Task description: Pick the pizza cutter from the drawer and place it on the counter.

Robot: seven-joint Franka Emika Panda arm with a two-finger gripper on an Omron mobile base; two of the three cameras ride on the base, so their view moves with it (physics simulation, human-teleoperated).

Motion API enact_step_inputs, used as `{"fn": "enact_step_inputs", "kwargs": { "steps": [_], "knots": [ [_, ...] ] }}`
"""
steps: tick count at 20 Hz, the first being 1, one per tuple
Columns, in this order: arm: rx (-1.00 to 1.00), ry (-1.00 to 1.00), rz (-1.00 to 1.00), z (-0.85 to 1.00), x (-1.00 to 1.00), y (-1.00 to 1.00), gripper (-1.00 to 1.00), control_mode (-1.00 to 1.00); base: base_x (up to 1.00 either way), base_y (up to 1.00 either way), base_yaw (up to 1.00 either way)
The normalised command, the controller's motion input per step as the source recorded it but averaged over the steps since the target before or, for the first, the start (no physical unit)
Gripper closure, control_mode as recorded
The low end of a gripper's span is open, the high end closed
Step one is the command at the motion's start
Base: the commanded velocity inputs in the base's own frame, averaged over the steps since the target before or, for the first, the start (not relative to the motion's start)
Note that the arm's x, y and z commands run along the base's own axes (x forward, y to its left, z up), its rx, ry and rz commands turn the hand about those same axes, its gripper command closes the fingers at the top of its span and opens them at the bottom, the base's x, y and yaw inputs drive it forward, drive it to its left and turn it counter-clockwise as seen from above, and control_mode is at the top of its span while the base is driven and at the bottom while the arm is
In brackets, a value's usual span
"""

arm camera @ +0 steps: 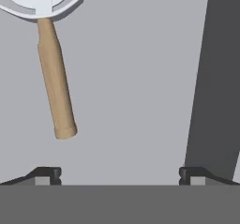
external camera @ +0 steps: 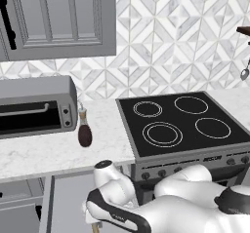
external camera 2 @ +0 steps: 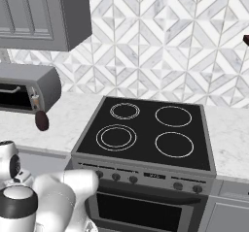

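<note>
The pizza cutter (arm camera: 55, 78) lies flat on the grey floor of the drawer (arm camera: 136, 78). Its round silvery-white wheel is at the top left of the hand view, and its tan wooden handle slants down toward my left fingertip. My gripper (arm camera: 119, 174) is open above the drawer floor, its two dark fingertips (arm camera: 47, 174) spread wide, with nothing between them. The end of the handle stops a little short of the fingertips. In the left base view the arm bends down into the open drawer (external camera: 66, 198) below the white marble counter (external camera: 44, 151).
A dark brown bottle (external camera: 84, 129) stands on the counter beside a grey toaster oven (external camera: 34, 107). The black stovetop (external camera: 180, 122) lies to the right. A grey wall cabinet (external camera: 58, 17) hangs above. The drawer's dark side wall (arm camera: 215, 78) rises on the right of the hand view.
</note>
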Motion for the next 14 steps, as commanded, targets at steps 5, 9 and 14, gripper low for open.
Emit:
{"fn": "enact_step_inputs", "kwargs": {
  "steps": [5, 9, 14],
  "knots": [
    [-0.06, 0.00, 0.00, -0.27, 0.09, 0.07, -1.00, -1.00, 0.00, 0.00, 0.00],
    [-0.02, 0.00, -0.02, -0.24, 0.33, 0.42, -1.00, -1.00, 0.00, 0.00, 0.00],
    [-0.01, 0.00, 0.00, -0.38, 0.09, 0.20, -1.00, -1.00, 0.00, 0.00, 0.00]
  ]
}}
